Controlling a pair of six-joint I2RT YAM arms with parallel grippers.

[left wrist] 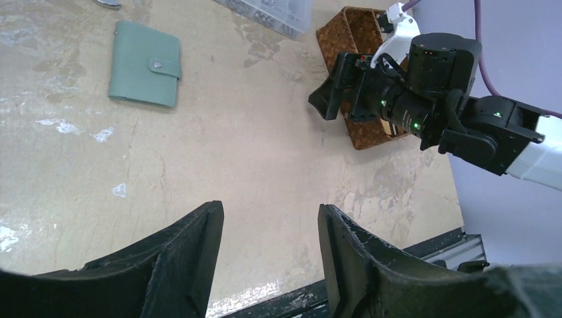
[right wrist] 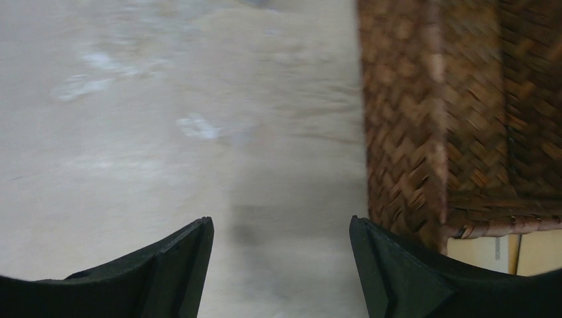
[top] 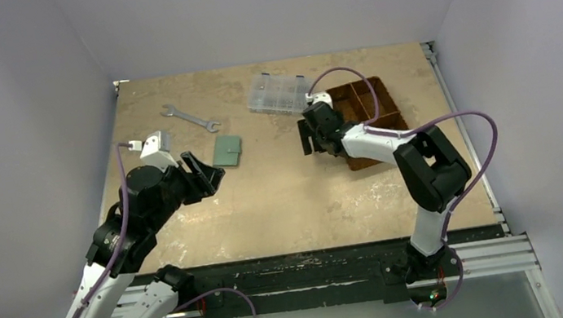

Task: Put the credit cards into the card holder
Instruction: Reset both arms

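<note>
The card holder (top: 227, 151) is a sage-green wallet with a snap stud, lying closed and flat on the table; in the left wrist view the card holder (left wrist: 144, 64) sits at the upper left. My left gripper (top: 210, 172) hovers just near-left of it, and the left gripper (left wrist: 268, 215) is open and empty. My right gripper (top: 309, 135) hangs at the left edge of the brown woven basket (top: 370, 106). The right gripper (right wrist: 281, 225) is open over bare table. Pale flat pieces (right wrist: 477, 252), likely the credit cards, show inside a basket compartment.
A clear plastic compartment box (top: 278, 94) stands at the back, left of the basket. A metal wrench (top: 189, 118) lies behind the card holder. The basket wall (right wrist: 431, 119) is close to my right finger. A rail (top: 465, 143) runs along the table's right edge.
</note>
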